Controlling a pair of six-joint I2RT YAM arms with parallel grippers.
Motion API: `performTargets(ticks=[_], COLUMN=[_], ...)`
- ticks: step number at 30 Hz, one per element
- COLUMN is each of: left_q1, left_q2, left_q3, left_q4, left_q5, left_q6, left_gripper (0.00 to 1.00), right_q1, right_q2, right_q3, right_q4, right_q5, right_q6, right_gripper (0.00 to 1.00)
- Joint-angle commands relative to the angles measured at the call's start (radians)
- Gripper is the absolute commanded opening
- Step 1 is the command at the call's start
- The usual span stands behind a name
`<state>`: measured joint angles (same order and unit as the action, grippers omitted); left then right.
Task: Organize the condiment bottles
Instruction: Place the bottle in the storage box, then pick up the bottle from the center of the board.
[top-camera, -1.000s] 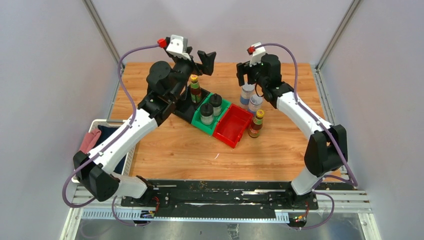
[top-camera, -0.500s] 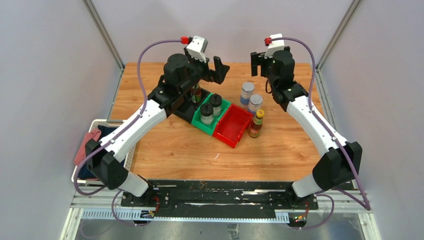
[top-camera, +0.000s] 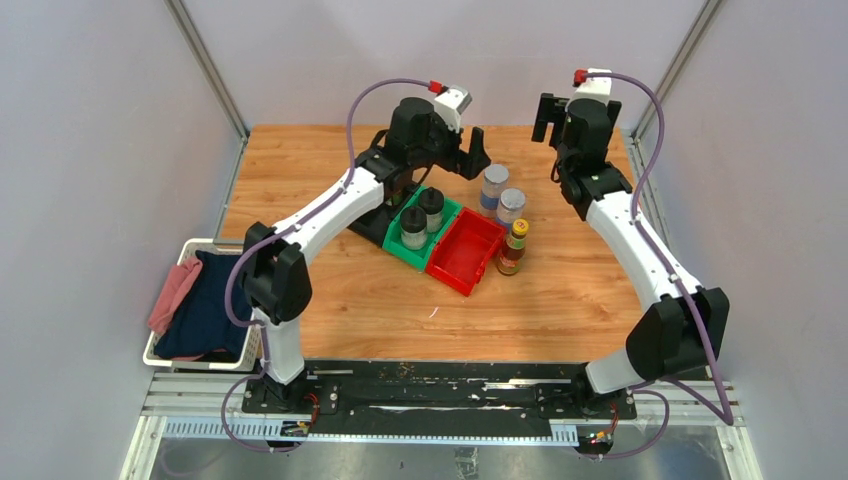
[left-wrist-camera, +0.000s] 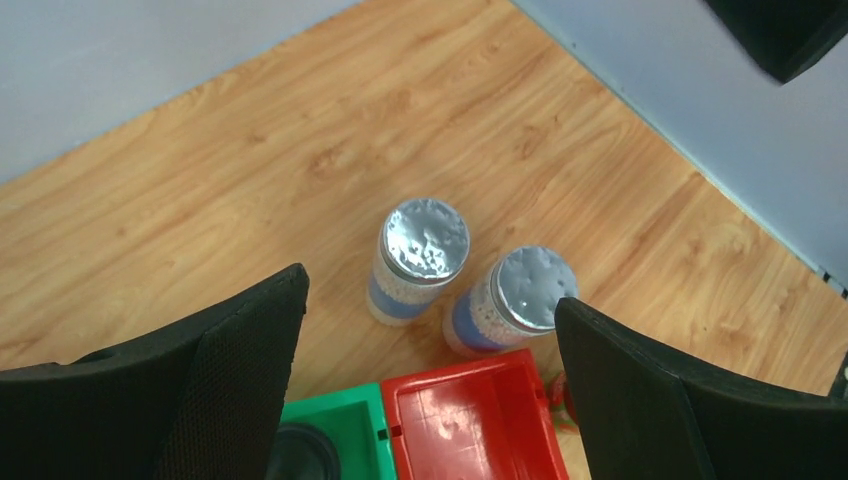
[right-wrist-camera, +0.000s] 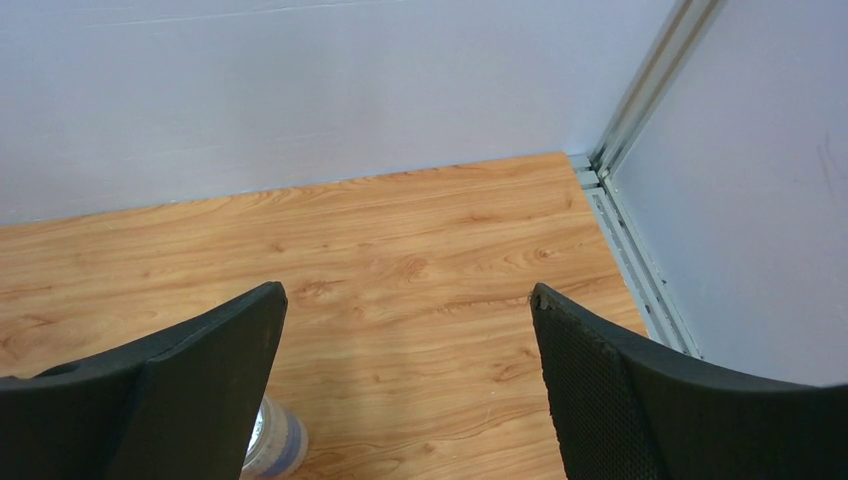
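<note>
Wood tabletop (top-camera: 340, 290), grey walls (top-camera: 100, 150). Two silver-lidded shakers (left-wrist-camera: 424, 255) stand side by side at 1 o'clock of the red bin (top-camera: 465, 252). My left gripper (left-wrist-camera: 430, 305) hangs spread above them; right gripper (right-wrist-camera: 405, 300) spread, empty. Likely light, rigid, slick: I'd pinch the labelled body below the lid.

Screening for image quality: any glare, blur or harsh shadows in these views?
Top external: even, soft light, sharp, only faint shadows on the table. Left wrist: mild glare on the shaker lids and red bin. Right wrist: sharp wood grain, no glare.
</note>
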<state>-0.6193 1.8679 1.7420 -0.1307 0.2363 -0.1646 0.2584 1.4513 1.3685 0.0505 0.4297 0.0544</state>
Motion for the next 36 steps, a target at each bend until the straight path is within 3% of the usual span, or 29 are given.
performTargets(ticks=[1, 8, 13, 16, 20, 23, 28, 36], left_q1=[-0.002, -0.002, -0.003, -0.003, -0.008, -0.045, -0.134, -0.177], left_q2=[0.019, 0.006, -0.036, -0.099, -0.234, -0.336, -0.459, -0.396], left_q3=[0.067, 0.044, -0.022, -0.120, -0.330, -0.468, -0.627, -0.840], left_q4=[-0.029, 0.010, 0.026, 0.034, 0.195, 0.251, 0.300, 0.756], left_q5=[0.050, 0.122, 0.272, 0.393, 0.522, 0.487, 0.287, 0.231], left_q6=[0.030, -0.009, 0.024, 0.089, 0.103, 0.170, 0.317, 0.399], left_gripper=[1.00, 0.98, 0.91, 0.88, 0.83, 0.86, 0.86, 0.82], right_q1=[-0.012, -0.006, -0.004, -0.006, -0.006, -0.007, -0.006, -0.007], right_q2=[0.002, -0.083, -0.155, -0.187, -0.195, -0.187, -0.173, -0.190], right_q3=[0.064, 0.022, -0.013, -0.025, -0.025, -0.024, -0.038, -0.104], right_q4=[-0.039, -0.090, -0.103, -0.091, -0.061, -0.025, 0.003, 0.063], right_q5=[-0.037, -0.029, -0.009, 0.027, 0.015, -0.016, -0.067, -0.071], right_q6=[0.002, 0.014, 0.034, 0.030, 0.031, 0.048, 0.073, 0.063], right_gripper=[0.95, 0.94, 0.95, 0.95, 0.95, 0.95, 0.95, 0.94])
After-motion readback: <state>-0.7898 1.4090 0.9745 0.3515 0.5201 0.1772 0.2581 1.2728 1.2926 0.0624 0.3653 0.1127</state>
